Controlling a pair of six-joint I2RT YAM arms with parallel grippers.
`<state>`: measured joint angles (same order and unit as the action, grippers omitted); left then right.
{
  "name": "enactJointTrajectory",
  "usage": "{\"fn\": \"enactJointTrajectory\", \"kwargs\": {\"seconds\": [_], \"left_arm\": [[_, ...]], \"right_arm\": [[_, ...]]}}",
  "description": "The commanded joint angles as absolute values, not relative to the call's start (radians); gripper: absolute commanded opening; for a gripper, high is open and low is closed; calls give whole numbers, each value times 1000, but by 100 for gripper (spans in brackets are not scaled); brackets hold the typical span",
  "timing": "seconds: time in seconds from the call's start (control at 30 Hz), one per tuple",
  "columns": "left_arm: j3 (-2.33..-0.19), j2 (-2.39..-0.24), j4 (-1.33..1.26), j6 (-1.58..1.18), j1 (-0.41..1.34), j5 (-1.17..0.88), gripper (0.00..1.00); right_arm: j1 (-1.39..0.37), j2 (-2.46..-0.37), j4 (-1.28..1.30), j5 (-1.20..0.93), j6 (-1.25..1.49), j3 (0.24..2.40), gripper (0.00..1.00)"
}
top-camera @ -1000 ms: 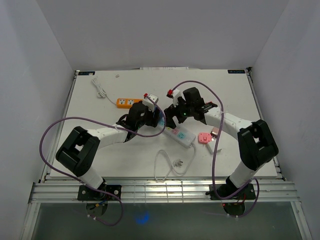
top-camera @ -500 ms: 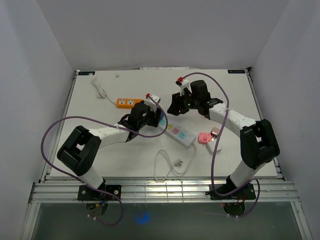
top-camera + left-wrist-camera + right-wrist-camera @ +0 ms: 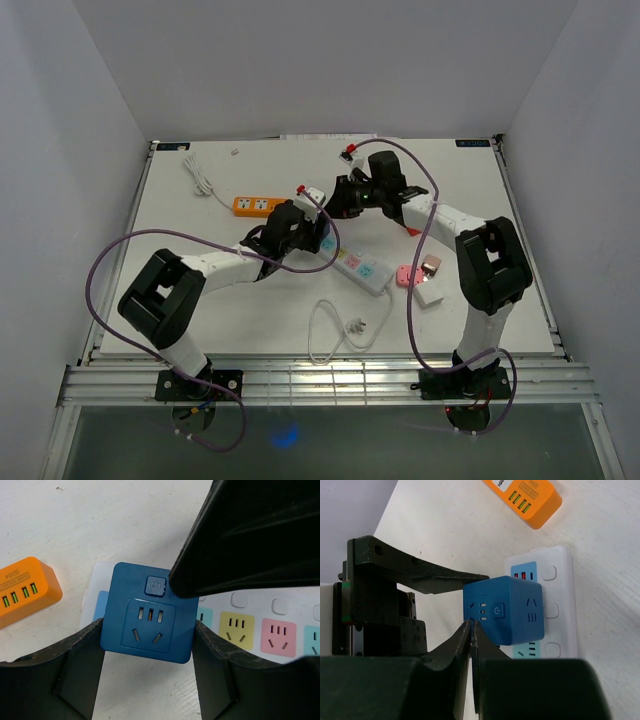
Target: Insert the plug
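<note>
The plug is a blue cube [image 3: 145, 640] with a power button and sockets on its faces. It sits at the end of the white power strip [image 3: 250, 610], over the strip's blue socket. I cannot tell how deep it is seated. My left gripper [image 3: 147, 626] is shut on the cube, one finger against each side. In the right wrist view the cube [image 3: 515, 610] stands on the strip [image 3: 555, 580]. My right gripper [image 3: 472, 623] is shut and empty, its tips close above the cube's top face. From above, both grippers meet at the strip's [image 3: 365, 268] far end.
An orange power strip [image 3: 258, 205] lies behind the left gripper, with a white cord [image 3: 200, 180] further back left. A pink adapter [image 3: 408, 276] and a white block [image 3: 430, 294] lie to the right of the strip. A loose white cable with a plug [image 3: 355, 325] lies near the front.
My right gripper went from open to shut and swung back and left, ending beside the left gripper at the cube. The left gripper kept its hold and barely shifted.
</note>
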<state>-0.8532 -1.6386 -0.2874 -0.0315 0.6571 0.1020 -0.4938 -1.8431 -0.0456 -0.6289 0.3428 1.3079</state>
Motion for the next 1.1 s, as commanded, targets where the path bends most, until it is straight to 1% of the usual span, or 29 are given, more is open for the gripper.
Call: {"fn": "enactJointTrajectory", "kwargs": {"seconds": [0.0,0.1,0.13,0.47,0.67,0.77,0.93,1.07], "left_arm": [[-861,-1669,-169,-43,664,100,0],[-870,-1681,-161,-44,666,83,0],[-874,-1687,-153,-51,664,77,0],[-904,-1727,-114,-66,666,69,0],[-910,-1738,-115,-66,666,67,0],[-907,-1735,-115,-67,666,74,0],[-894,-1724,-124,-72,666,87,0],[-893,-1726,-130,-78,666,83,0]], "right_arm": [[-495,-1867,-127,-686,410,1315,9],[-497,-1920,-103,-677,417,1313,8],[-497,-1936,-92,-645,416,1310,8],[-491,-1937,-69,-595,416,1296,8],[-488,-1891,2,-598,408,1429,8],[-488,-1868,48,-600,407,1463,8],[-488,-1902,15,-615,414,1384,8],[-489,-1928,-104,-621,442,1232,8]]}}
